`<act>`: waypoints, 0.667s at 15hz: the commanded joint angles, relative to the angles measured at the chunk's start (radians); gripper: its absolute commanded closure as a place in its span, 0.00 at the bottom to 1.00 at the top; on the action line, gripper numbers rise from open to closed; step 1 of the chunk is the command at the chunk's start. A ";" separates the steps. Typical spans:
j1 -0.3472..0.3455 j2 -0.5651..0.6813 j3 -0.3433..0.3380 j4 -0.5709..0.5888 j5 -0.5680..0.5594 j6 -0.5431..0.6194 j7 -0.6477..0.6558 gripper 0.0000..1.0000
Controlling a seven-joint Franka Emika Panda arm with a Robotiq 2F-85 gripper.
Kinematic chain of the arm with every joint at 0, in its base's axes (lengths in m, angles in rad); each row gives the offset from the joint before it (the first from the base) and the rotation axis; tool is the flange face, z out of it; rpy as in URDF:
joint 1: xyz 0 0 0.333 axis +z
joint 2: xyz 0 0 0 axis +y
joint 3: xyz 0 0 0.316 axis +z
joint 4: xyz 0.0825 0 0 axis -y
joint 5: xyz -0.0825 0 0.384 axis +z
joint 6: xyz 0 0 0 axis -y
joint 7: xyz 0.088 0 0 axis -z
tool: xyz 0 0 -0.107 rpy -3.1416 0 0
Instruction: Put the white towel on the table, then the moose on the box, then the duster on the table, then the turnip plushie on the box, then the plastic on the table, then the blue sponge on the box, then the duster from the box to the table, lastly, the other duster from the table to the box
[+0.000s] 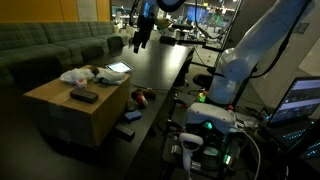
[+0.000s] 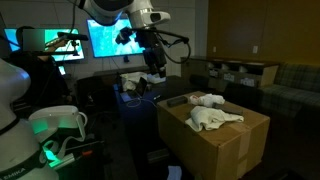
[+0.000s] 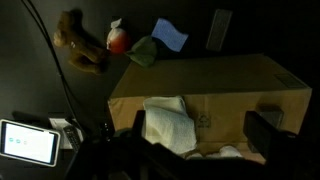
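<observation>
The brown cardboard box (image 1: 95, 112) (image 2: 225, 145) (image 3: 215, 85) stands on the long black table (image 1: 165, 65). A white towel (image 3: 165, 122) (image 2: 216, 119) (image 1: 74, 75) lies on its top, with a second pale lumpy thing (image 2: 207, 99) (image 3: 226, 152) next to it. In the wrist view, a brown moose (image 3: 80, 45), a red-and-green turnip plushie (image 3: 122, 40) and a blue sponge (image 3: 170, 35) lie on the dark surface beyond the box. My gripper (image 1: 140, 40) (image 2: 152, 66) (image 3: 200, 128) hangs high over the table, away from the box, open and empty.
A dark flat rectangular thing (image 1: 83, 95) lies on the box top. A lit tablet (image 1: 118, 68) (image 3: 28, 142) sits by the box. A green sofa (image 1: 45, 45) runs behind. Cables and lit equipment (image 1: 205, 125) crowd the robot's base.
</observation>
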 commanded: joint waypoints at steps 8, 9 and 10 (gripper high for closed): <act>0.046 0.400 -0.028 0.246 -0.035 0.111 -0.175 0.00; 0.045 0.438 -0.030 0.257 -0.039 0.138 -0.191 0.00; 0.045 0.467 -0.035 0.275 -0.025 0.151 -0.227 0.00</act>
